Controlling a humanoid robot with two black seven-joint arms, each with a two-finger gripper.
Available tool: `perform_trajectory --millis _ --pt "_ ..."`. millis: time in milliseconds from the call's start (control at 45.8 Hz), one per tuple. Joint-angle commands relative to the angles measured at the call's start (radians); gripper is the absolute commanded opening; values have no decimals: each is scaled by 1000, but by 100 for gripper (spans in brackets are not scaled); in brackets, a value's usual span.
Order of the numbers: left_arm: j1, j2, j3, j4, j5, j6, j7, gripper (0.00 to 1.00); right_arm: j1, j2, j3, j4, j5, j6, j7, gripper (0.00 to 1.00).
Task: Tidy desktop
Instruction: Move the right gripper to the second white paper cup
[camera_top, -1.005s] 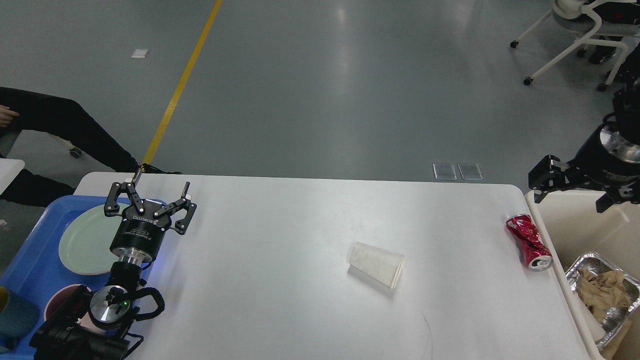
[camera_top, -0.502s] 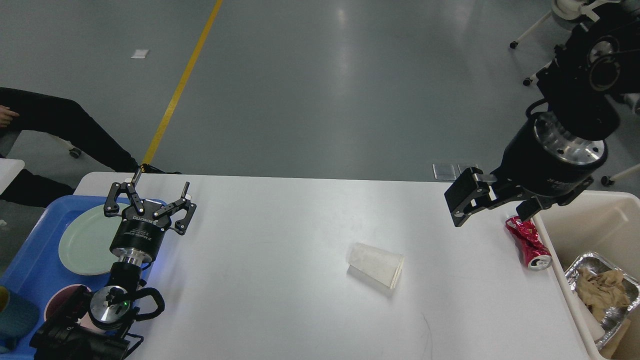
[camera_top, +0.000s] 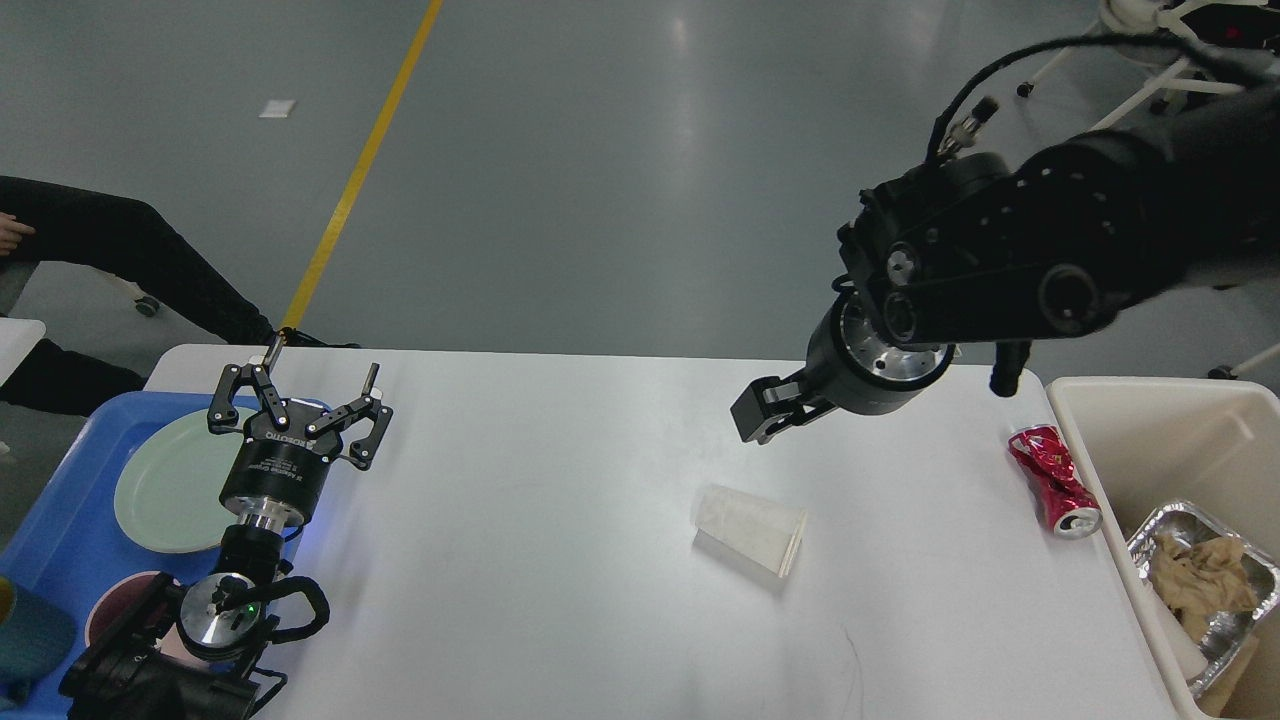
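white matte desktop (camera_top: 560, 600) underfoot of everything, wide, mostly bare toward the near edge. clear plastic cup (camera_top: 750, 528) lying on its side near the middle, mouth toward the right; thin-walled by the look of it, likely to crush or squirt away under a hard pinch, and free to roll if nudged side-on. crushed red can (camera_top: 1057, 481) well apart to the right, lying just beside the beige bin (camera_top: 1150, 410), close to the table edge; a careless sweep could knock it to the floor rather than into the bin. foil tray with crumpled brown paper (camera_top: 1200, 580) sitting inside that bin.

blue tray (camera_top: 60, 540) at the left edge, holding a pale green plate (camera_top: 160, 490) and a pink cup (camera_top: 110, 610), partly hidden by the arm. left gripper (camera_top: 300, 405) poised over the tray's inner edge, fingers spread wide, holding nothing; a drop from there could clip the plate rim.

further back, right gripper (camera_top: 765, 412) hanging above the desktop, beyond and just above the clear cup, seen end-on and dark; cannot tell whether spread or closed. bulky forearm behind it running up to the right, beyond and above the can and bin corner. approach angle toward the cup looks steep; catching only the rim could flip it.

beyond the table, grey floor with a yellow line (camera_top: 360, 170), and a seated person's dark leg (camera_top: 130, 250) at far left, near enough to the tray to matter if the left arm swings outward.
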Motion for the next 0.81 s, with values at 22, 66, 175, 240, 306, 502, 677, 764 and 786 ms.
perform_trajectory --millis 22,66,175,240,306,502,677,764,786 --pt "-1 0 0 0 0 1 0 97 -192 63 55 -141 -250 -15 10 97" --pt "0 0 0 0 0 0 0 97 -244 74 72 -181 -327 -15 12 97" --pt "0 0 0 0 0 0 0 97 -362 143 77 -291 -441 -15 16 97" --pt "-1 0 0 -2 0 0 2 97 -448 178 69 -347 -471 -15 16 97" --pt "-1 0 0 0 0 0 2 97 -539 190 63 -411 -510 -15 16 97" --pt "-1 0 0 0 0 0 2 97 -718 199 64 -561 -554 -26 16 96" --pt "-1 0 0 -2 0 0 2 97 -775 199 64 -632 -594 -55 15 96" --pt "-1 -1 0 -2 0 0 2 97 -803 199 63 -658 -597 -55 16 96" --pt "-1 0 0 -2 0 0 2 97 -808 199 63 -661 -599 -55 15 96"
